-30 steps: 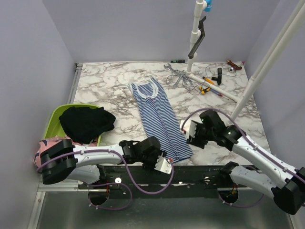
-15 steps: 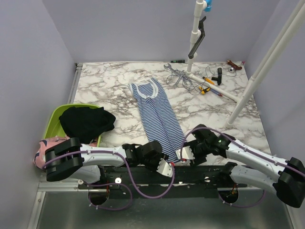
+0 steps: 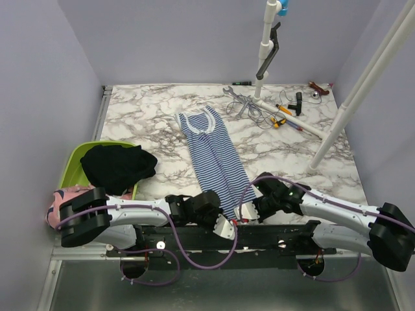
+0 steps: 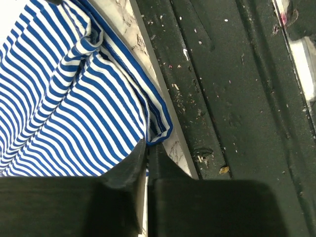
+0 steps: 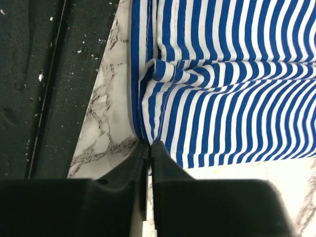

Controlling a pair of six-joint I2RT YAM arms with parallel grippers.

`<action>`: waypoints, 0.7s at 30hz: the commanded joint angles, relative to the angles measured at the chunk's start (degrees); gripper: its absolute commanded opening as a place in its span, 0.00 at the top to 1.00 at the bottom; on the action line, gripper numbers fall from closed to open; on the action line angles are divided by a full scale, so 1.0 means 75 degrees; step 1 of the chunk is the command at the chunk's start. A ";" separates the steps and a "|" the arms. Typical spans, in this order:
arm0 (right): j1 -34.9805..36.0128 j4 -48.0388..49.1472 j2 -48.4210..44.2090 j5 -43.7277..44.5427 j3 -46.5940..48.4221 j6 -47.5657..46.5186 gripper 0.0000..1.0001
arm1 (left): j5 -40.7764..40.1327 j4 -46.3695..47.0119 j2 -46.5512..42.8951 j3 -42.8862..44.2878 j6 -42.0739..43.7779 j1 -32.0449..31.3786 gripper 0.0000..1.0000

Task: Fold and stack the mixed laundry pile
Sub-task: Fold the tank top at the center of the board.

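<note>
The left gripper sits at the table's near edge with its jaws pressed almost together on the near hem of the striped garment, at that hem's left corner; its wrist view shows the blue-bound edge bunching into a small fold right at the fingertips. Just to its right, the right gripper is likewise pinched narrow on the same hem at the right corner, where the stripes pucker into a crease running away from the fingers. The two grippers lie close together, side by side, low over the dark rail that borders the marble table. From this held hem the striped garment stretches flat away towards the far side, narrow and slightly slanted to the left, ending in a white-trimmed neckline around mid-table. Off to the near left, a pink garment with dark print peeks out under the left arm; whether it lies in the basin or beside it cannot be told. Just beyond it the lime green basin holds the black garment, heaped and spilling over its right rim. At the far right lie scattered hand tools and a slanting white pole.
</note>
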 commanded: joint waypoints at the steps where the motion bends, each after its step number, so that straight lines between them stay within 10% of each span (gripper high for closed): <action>1: 0.0098 -0.0126 0.0016 0.0307 0.0044 0.0068 0.99 | -0.0200 -0.0253 -0.0387 0.0258 -0.0368 -0.0035 1.00; 21: -0.0773 0.1345 0.2457 0.1293 0.3630 0.0771 0.99 | -0.0427 0.0316 -0.1533 0.0792 -0.3346 0.3187 1.00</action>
